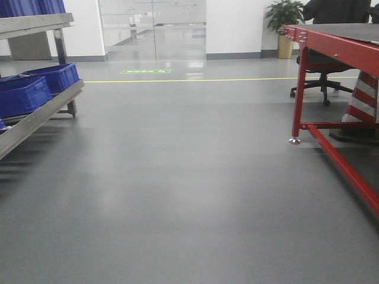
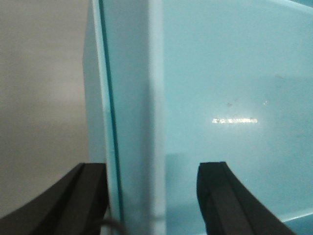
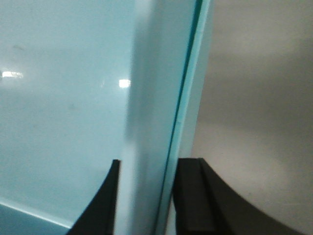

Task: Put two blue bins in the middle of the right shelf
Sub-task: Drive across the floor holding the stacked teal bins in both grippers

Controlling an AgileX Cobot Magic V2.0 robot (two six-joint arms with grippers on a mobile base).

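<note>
Since you take it by opposite walls to carry it level, the blue bin [image 2: 220, 73] hangs above the floor [image 1: 189, 177] (so I judge): right fingers [image 3: 195, 205] pinch one wall; left fingers [image 2: 83, 200] straddle the other, how tightly you cannot tell.

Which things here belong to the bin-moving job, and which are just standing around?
Job: pale blue bin wall clamped in right gripper; left gripper astride a like wall; blue bins on the left shelf.
Bystanders: red table, office chair, potted plant.
</note>
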